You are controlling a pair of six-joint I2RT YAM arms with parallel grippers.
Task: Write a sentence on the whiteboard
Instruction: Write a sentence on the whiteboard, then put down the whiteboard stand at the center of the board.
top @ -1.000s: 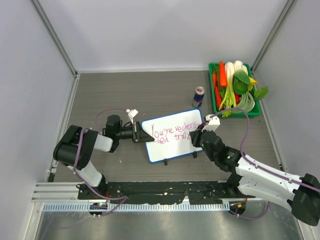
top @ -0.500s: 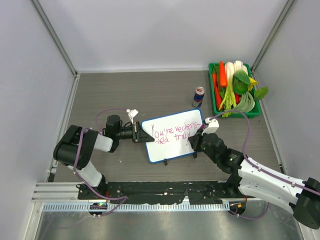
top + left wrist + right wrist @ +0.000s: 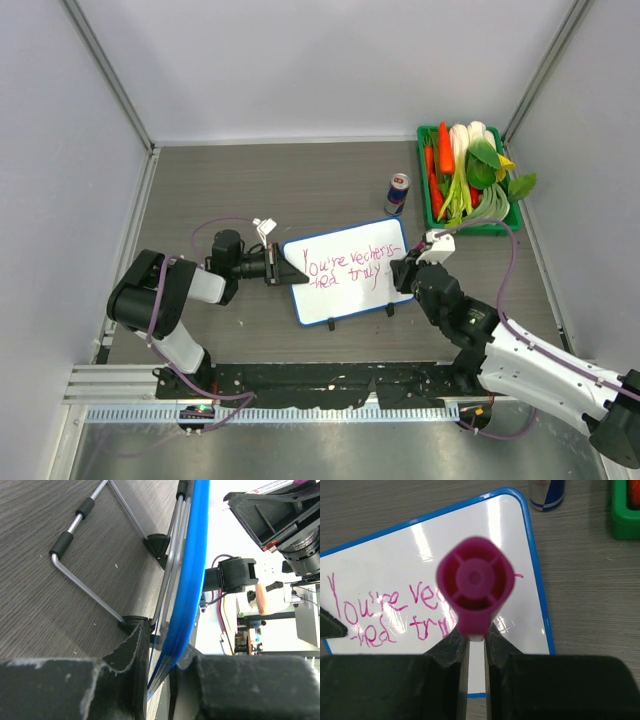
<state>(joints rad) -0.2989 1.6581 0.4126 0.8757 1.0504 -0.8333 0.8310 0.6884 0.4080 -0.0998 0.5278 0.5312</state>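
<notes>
Whiteboard (image 3: 345, 292) sat angled mid-bench (image 3: 250, 190), blue-rimmed, the sentence (image 3: 345, 267) in 2 slanted pink lines. Left pincer (image 3: 288, 272) pinched its left edge. Right pincer (image 3: 402, 274) clamped a magenta marker (image 3: 475, 587) by its right edge. Bare bench lay behind. Can (image 3: 397, 193) and vegetable tray (image 3: 423, 150) stood far right.

Stock on hand:
- whiteboard (image 3: 340, 300), blue rim: one
- lines of writing (image 3: 345, 266) on it: two
- black clips (image 3: 332, 323) along its near edge: two
- marker (image 3: 475, 582), pink: one
- drink can (image 3: 397, 194): one
- green tray (image 3: 424, 175): one
- vegetables (image 3: 470, 165) heaped in it: too tangled to count
- robot arms: two, left arm (image 3: 165, 295) and right arm (image 3: 520, 355)
- grippers: two, left gripper (image 3: 283, 272) and right gripper (image 3: 398, 274)
- table (image 3: 250, 190): one
</notes>
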